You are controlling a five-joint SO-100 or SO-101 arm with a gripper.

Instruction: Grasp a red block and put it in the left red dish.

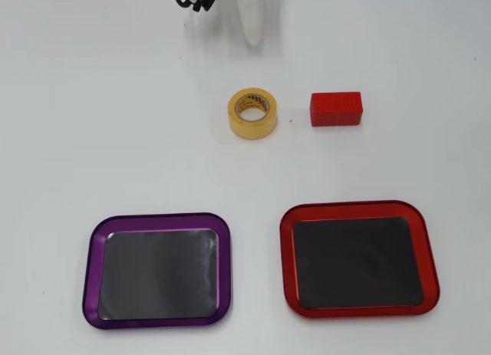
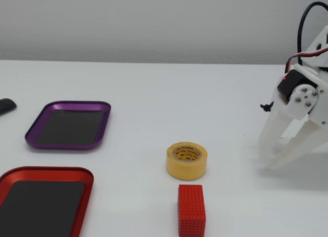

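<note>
The red block point(image 1: 335, 109) lies on the white table, right of the yellow tape roll in the overhead view. In the fixed view the block point(image 2: 191, 210) lies in front of the roll. The red dish point(image 1: 359, 208) sits at the lower right in the overhead view and at the lower left in the fixed view point(image 2: 46, 170), and it is empty. My gripper point(image 1: 253, 39) hangs at the top of the overhead view. In the fixed view it is at the right point(image 2: 267, 165), tips down near the table. Its jaws meet at the tips and hold nothing. It is well apart from the block.
A yellow tape roll point(image 1: 252, 127) stands beside the block. A purple-rimmed tray point(image 1: 157, 217), empty, sits beside the red dish point(image 2: 72, 104). A small dark object point(image 2: 5, 105) lies at the left edge of the fixed view.
</note>
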